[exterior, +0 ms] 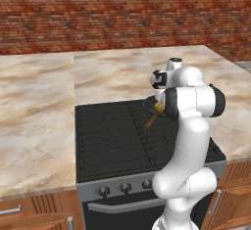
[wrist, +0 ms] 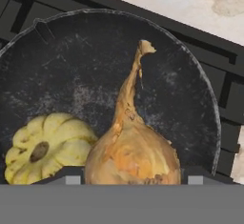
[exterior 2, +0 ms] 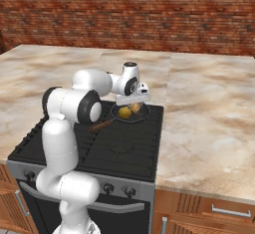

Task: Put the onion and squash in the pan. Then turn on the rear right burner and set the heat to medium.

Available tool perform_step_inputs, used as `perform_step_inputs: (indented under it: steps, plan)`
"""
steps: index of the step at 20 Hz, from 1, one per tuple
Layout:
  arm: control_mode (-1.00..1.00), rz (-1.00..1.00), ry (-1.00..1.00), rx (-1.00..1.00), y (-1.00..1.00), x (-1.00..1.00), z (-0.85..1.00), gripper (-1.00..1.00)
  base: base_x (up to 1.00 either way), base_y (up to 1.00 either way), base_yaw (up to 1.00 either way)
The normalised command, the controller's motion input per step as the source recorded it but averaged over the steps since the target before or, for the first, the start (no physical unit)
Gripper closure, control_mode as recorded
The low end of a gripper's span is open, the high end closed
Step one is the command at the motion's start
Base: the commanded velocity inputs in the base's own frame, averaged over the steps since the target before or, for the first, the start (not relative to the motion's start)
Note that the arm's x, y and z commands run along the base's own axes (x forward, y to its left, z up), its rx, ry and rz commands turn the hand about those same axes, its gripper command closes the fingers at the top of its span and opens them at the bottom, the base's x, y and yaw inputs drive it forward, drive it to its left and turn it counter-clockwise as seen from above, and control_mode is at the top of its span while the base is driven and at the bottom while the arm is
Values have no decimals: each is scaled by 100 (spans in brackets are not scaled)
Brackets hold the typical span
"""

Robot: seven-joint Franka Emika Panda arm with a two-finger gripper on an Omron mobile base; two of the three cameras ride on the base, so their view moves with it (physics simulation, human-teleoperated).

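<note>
Left base view: the round dark skillet point(exterior: 149, 105) with wooden handle sits on the black cooktop's point(exterior: 112, 141) far right, yellow lumpy squash point(exterior: 158, 107) inside.

Right base view: tan-orange onion point(exterior 2: 135, 108) lies beside the squash point(exterior 2: 125, 112) under the gripper point(exterior 2: 133, 99).

Hand view: the fingers point(wrist: 71, 178) straddle the onion point(wrist: 131, 154), seemingly gripping it, squash point(wrist: 47, 147) touching its left.

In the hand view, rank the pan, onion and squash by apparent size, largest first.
1. pan, spanning nearly the whole width.
2. onion, though it sits nearest the camera, which inflates it.
3. squash, partly cut off at the bottom.
</note>
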Motion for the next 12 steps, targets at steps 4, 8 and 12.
perform_step_inputs:
  steps: [4,8,12]
  plan:
    - [-100,0,0,0,0,0,0,-100,0,0,0]
    - [-100,0,0,0,0,0,0,-100,0,0,0]
    - [-100,0,-1,0,0,-4,9,-100,0,0,0]
